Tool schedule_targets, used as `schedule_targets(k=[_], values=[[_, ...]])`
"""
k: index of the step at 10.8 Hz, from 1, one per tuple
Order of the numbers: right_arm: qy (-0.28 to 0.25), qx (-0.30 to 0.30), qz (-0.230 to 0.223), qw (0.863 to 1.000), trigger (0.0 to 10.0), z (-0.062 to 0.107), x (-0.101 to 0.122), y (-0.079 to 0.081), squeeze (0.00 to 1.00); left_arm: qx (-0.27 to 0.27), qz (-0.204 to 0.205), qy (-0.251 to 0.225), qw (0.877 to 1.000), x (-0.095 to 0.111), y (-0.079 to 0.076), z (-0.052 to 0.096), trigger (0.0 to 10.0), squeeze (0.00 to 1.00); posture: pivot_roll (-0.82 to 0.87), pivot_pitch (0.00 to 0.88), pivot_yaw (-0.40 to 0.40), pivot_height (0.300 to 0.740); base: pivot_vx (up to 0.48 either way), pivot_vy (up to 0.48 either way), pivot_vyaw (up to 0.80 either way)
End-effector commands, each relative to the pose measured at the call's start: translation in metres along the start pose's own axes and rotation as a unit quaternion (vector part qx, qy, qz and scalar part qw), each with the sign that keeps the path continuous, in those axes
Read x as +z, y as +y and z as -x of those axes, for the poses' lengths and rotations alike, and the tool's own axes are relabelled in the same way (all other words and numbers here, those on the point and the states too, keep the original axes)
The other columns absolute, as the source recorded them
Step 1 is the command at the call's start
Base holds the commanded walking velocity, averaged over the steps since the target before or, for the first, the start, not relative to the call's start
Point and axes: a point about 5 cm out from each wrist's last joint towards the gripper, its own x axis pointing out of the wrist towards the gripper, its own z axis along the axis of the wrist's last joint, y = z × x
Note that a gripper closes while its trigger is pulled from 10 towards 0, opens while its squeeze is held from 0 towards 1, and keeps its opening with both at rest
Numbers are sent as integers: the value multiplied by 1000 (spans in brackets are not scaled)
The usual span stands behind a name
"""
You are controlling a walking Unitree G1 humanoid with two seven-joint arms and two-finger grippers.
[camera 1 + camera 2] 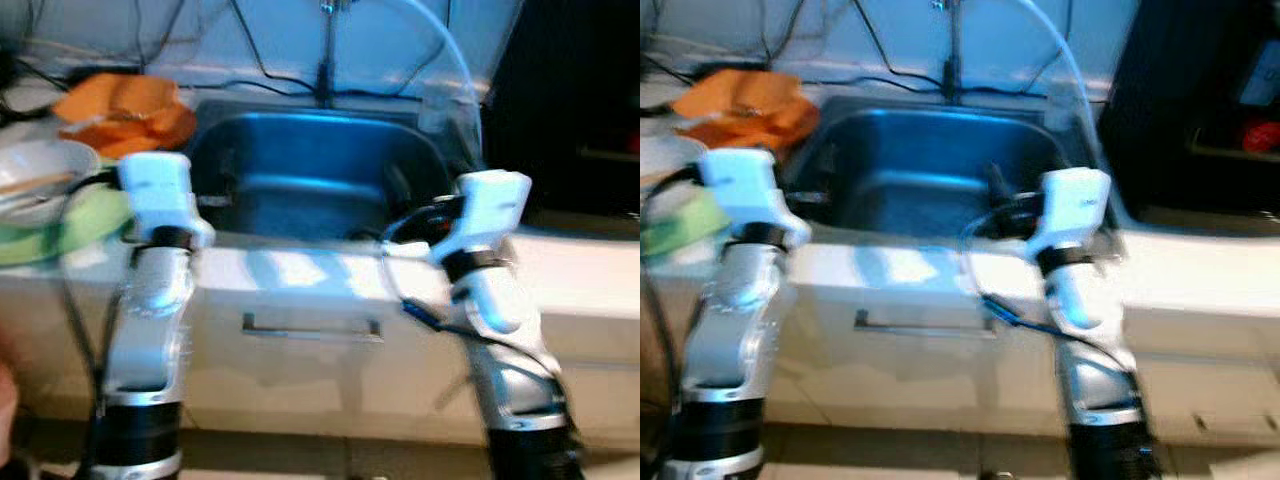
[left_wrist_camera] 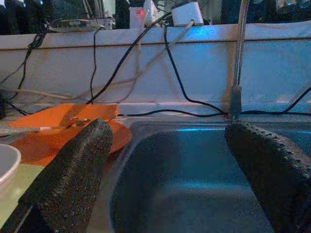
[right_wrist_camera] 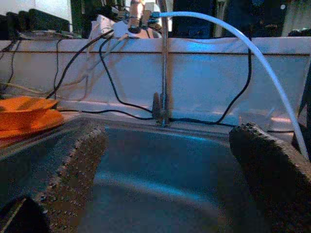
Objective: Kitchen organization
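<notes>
My left gripper (image 2: 167, 179) is raised at the front edge of the counter, its two black fingers (image 2: 73, 179) spread wide with nothing between them. To its left on the counter lie a white bowl (image 1: 40, 175) on a green plate (image 1: 75, 225), and beyond them orange plates (image 1: 125, 112) in a loose stack. Just ahead of the gripper, and slightly to its right, opens the steel sink (image 1: 320, 170), its basin blue-lit. At the back of the sink, a thin faucet pipe (image 3: 164, 68) rises against the white wall, with black cables (image 2: 175, 73) trailing along it and a pale hose (image 3: 252, 53) arching off to the right. My right gripper (image 3: 165, 194) is held at the sink's front right corner, fingers likewise parted and holding nothing. Below both, a drawer handle (image 1: 310, 328) runs across the white cabinet front.
</notes>
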Motion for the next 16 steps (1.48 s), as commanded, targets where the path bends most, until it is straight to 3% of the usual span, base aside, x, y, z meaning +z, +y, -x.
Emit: schedule_targets(k=[1, 4, 6, 8, 13, 16], values=[[-4, -10, 7, 1000, 10000, 2, 4, -7, 0, 1, -6, -8, 1000, 5, -3, 0, 10000, 0, -5, 45, -9, 740, 0, 0, 0], [0, -16, 7, 1000, 10000, 3, 2, -10, 0, 75, -68, -13, 995, 5, 15, -2, 10000, 0, -2, 43, -3, 740, 0, 0, 0], [3, -14, 8, 1000, 10000, 2, 0, -10, 0, 102, -75, 8, 992, -5, 26, 1, 10000, 0, 3, 43, -6, 740, 0, 0, 0], [5, -13, 13, 1000, 10000, 1, -1, -11, 0, 85, -64, 6, 994, -5, 18, 1, 10000, 0, 5, 42, -6, 740, 0, 0, 619], [4, -24, 5, 1000, 10000, 2, -1, -13, 0, 53, -20, 6, 998, -1, 10, -3, 10000, 0, -1, 47, -2, 740, 0, 0, 0], [-17, -33, 14, 999, 10000, -2, 10, -14, 0, 16, -18, -13, 1000, 9, 3, -11, 10000, 0, -5, 49, -6, 740, 0, 0, -148]])
